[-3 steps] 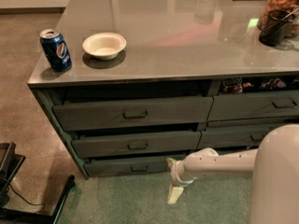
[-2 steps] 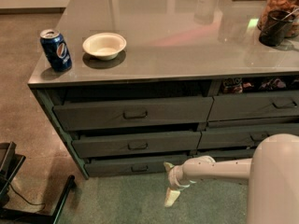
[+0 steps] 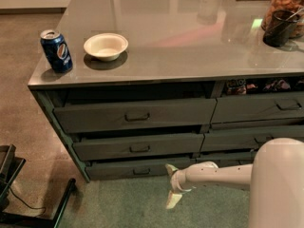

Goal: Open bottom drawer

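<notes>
Bottom drawer, lowest of three left-stack drawers; one gripper near its right end, two fingers spread

gripper | fingers apart | by bottom drawer (beside its handle)

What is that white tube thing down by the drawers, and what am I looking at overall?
One camera looks down on a grey cabinet of drawers; where it is mounted is not known. The white tube is the robot's arm, reaching in from its rounded white body at lower right. At its end is the gripper, two fingers for pinching things. It sits low, near the floor, by the right end of the bottom drawer, the slim one of the left stack. Its fingers are spread open and hold nothing. On the countertop stand a blue soda can and an empty white bowl.
</notes>
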Robot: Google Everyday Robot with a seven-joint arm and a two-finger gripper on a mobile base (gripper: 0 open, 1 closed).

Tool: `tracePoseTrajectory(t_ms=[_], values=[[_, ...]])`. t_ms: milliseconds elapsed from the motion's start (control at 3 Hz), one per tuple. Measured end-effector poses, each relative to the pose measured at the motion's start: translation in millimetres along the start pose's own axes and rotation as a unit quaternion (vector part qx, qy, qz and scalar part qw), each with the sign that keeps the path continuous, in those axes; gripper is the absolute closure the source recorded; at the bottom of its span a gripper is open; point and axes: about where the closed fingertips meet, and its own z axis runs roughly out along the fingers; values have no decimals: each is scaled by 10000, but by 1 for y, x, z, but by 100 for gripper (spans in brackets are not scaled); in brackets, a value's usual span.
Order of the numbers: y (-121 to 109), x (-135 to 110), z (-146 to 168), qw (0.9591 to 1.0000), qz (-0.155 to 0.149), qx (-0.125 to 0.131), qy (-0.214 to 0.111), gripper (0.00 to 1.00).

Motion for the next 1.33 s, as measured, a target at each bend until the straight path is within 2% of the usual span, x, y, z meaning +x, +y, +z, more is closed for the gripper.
tracePoseTrajectory(t_ms=[333, 667, 1333], values=[[-15, 1, 17, 9993, -124, 302, -174, 0], [-27, 1, 33, 9983, -184, 472, -302, 0], [-46, 6, 61, 9977, -188, 525, -383, 0]])
